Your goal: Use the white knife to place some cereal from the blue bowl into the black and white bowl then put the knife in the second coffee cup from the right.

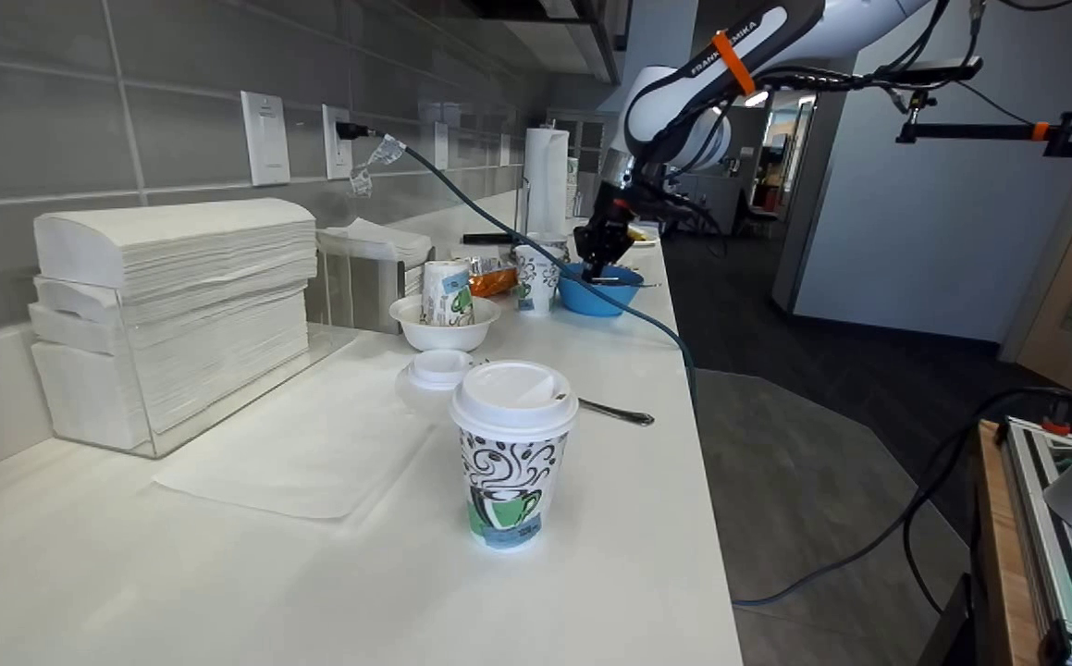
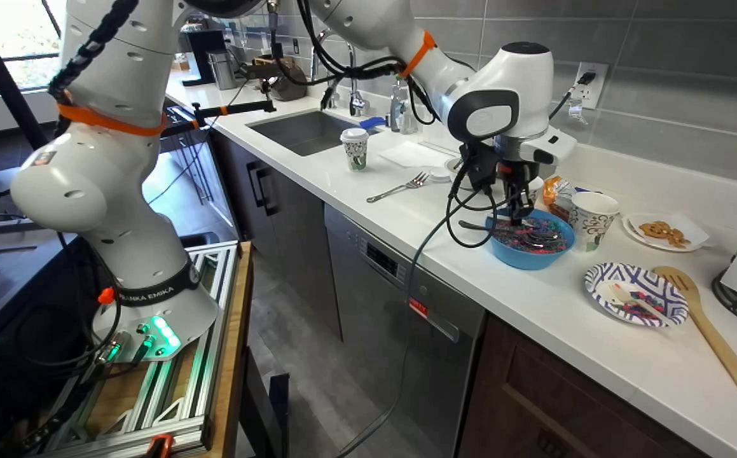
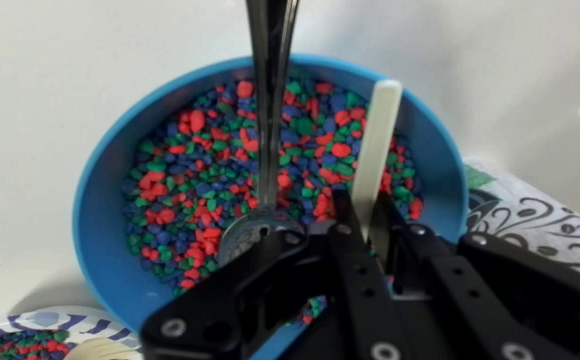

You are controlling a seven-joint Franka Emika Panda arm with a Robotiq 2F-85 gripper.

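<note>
Evidently holding the knife point(image 3: 377, 140) in a narrowed gripper point(image 3: 364, 200), with fingertips point(image 3: 342, 200) close along both sides; impossible to say how firmly. Set over the right half of the blue bowl point(image 3: 99, 220) in the wrist view, above its cereal point(image 3: 204, 165). Aligned lengthwise nearly with the fingers, running up to a blunt end overlapping the blue bowl's rim; hidden at the working end beneath the gripper.

Likely to dig in, then carry toward the patterned bowl point(image 2: 622, 273), near the blue bowl but apart, on its right in an exterior view, and already bearing some cereal. Probably obstructed on that course by the spoon point(image 3: 270, 125), lying in the blue bowl just left of the knife in the wrist view; safer to lift clear than to sweep sideways. Cluttered further by a spatula point(image 2: 726, 352) beyond the patterned bowl. Wanted later, probably: the cup point(image 1: 534, 277) just beside the blue bowl, on its left in an exterior view; uncertain as second from the right.
</note>
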